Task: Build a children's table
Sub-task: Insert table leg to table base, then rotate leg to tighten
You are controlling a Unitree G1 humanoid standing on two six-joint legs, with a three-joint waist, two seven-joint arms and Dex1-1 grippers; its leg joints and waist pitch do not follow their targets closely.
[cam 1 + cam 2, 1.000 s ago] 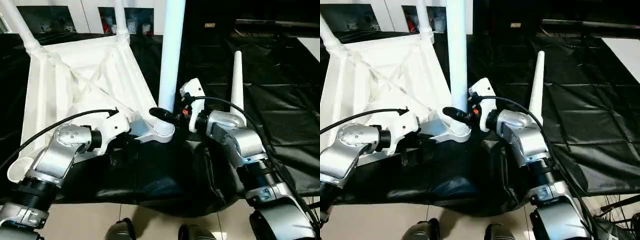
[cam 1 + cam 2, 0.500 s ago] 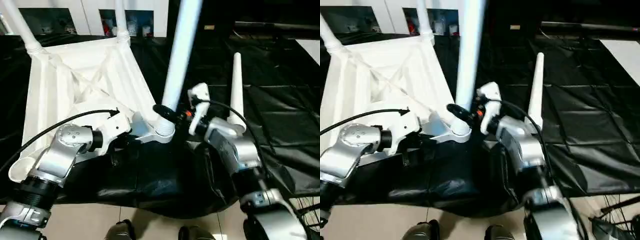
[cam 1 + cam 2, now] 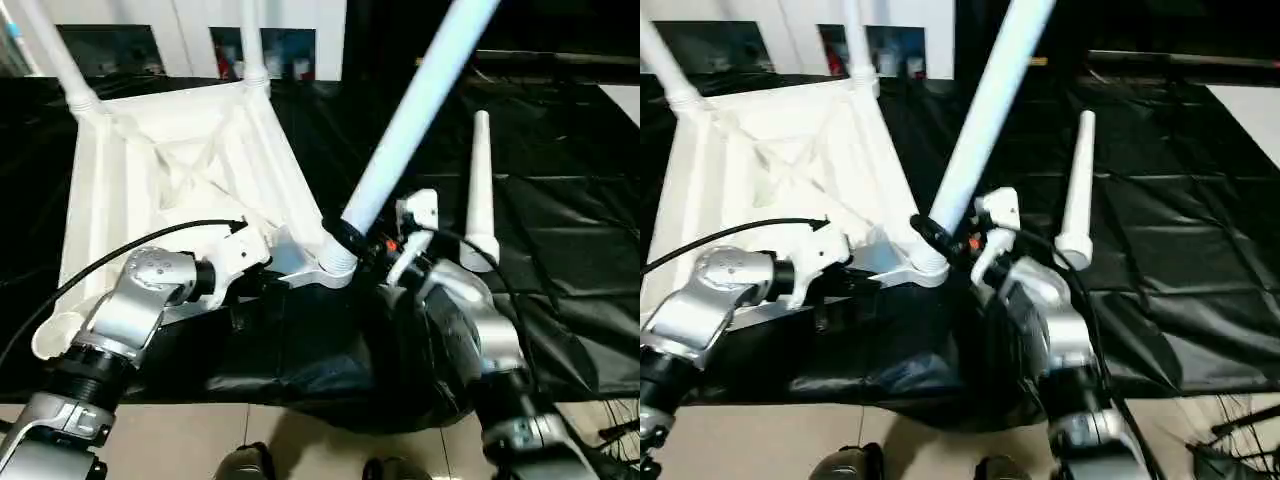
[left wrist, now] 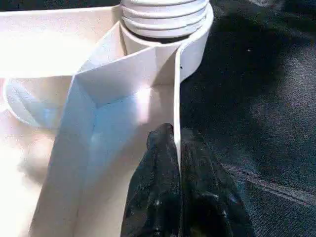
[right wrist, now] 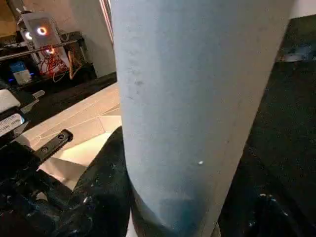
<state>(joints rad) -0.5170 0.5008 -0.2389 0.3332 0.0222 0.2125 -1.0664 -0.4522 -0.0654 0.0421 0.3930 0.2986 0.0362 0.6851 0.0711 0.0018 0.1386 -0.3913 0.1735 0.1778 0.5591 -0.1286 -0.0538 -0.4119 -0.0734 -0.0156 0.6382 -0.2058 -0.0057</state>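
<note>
The upturned white plastic tabletop [image 3: 170, 180] lies on the black-sheeted desk [image 3: 560, 200]. The left jaws [image 4: 177, 143] pinch its thin rim; the right jaws [image 3: 352, 243] clasp the slanting tapered white leg [image 3: 405, 125] near its socket. It looks light, stiff and slippery.

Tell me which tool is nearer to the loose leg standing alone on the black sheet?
Right. The right tool grips the tilted leg beside that loose leg; the left tool pinches the tabletop's rim, farther away.
</note>
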